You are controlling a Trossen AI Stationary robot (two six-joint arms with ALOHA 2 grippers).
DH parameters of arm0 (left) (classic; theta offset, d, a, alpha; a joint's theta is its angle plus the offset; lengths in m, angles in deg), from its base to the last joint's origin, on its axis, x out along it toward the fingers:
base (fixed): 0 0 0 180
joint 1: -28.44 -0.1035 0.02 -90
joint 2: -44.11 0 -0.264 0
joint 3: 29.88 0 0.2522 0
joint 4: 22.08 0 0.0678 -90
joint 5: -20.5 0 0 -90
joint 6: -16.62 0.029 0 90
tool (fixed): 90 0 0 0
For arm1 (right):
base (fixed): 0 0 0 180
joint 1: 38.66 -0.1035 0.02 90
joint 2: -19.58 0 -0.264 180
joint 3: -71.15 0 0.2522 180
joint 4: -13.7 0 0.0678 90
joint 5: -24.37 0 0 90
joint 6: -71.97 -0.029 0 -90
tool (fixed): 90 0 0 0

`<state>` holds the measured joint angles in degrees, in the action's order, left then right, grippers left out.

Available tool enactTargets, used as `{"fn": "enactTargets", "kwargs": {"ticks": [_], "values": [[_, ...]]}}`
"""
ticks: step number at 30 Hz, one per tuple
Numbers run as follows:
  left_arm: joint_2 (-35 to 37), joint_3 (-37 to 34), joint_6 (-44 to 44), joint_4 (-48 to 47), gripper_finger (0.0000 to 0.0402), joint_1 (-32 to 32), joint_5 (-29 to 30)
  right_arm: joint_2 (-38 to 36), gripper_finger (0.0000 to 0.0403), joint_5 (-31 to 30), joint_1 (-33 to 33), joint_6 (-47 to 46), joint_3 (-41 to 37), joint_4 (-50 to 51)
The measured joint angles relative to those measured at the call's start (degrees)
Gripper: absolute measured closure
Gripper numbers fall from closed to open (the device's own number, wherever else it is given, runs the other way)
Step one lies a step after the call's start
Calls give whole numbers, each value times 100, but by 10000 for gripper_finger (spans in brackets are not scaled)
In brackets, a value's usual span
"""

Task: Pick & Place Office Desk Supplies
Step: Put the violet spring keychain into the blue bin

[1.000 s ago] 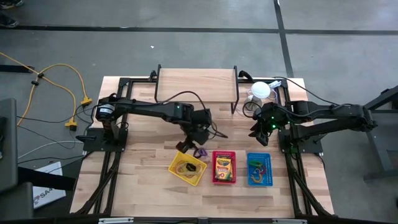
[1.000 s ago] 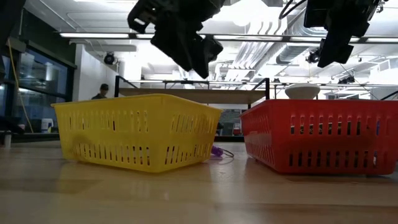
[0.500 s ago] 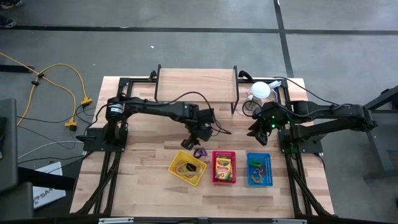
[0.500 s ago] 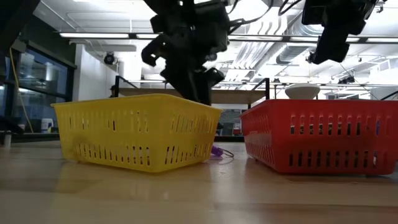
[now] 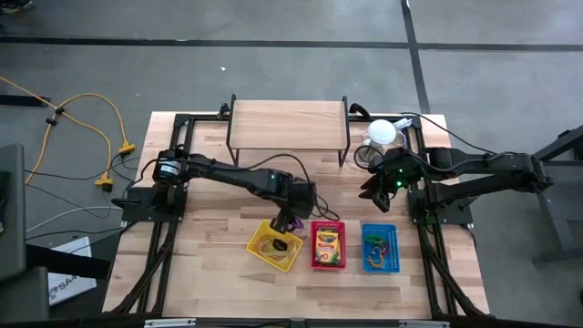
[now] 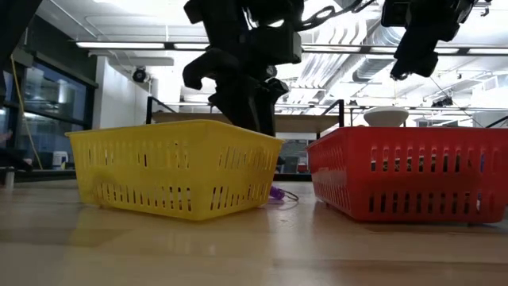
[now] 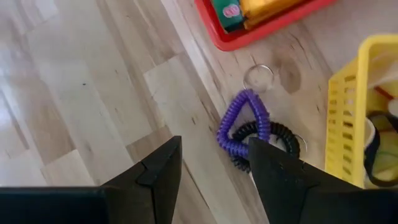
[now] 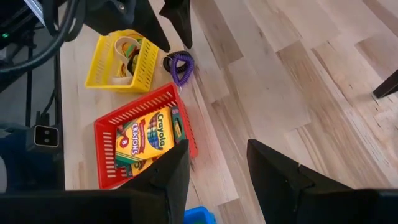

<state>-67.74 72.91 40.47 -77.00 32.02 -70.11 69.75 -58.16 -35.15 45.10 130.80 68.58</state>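
Left gripper (image 7: 211, 163) poised over two coiled rings on the surface, fingers spread and empty.

Just ahead of its fingertips a purple coil ring (image 7: 241, 122) lies across a black coil ring (image 7: 273, 134), touching it, with a small metal ring (image 7: 259, 76) at the purple coil's far end. The coils sit in the gap between the yellow basket (image 5: 274, 244) on one side of the gripper and the red basket (image 5: 328, 245) beyond it. Rubber-band loops (image 5: 271, 244) lie in the yellow basket; a crayon box (image 8: 144, 142) lies in the red one. The right gripper (image 5: 373, 192) waits well apart, raised, fingers spread and empty, with the blue basket (image 5: 380, 248) on the surface (image 5: 209, 264) below and just beside it.
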Motion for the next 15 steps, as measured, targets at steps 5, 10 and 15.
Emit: {"fn": "enactTargets", "kwargs": {"ticks": [5,10,15], "values": [[-87,7,-274,142,224,6,70,2,254,-2,-1,0,0,9],[-273,-2,-183,69,224,-133,-462,2,254,-2,-2,0,0,5],[-315,4,-149,108,224,-240,-746,0,254,0,0,0,0,-94]]}}
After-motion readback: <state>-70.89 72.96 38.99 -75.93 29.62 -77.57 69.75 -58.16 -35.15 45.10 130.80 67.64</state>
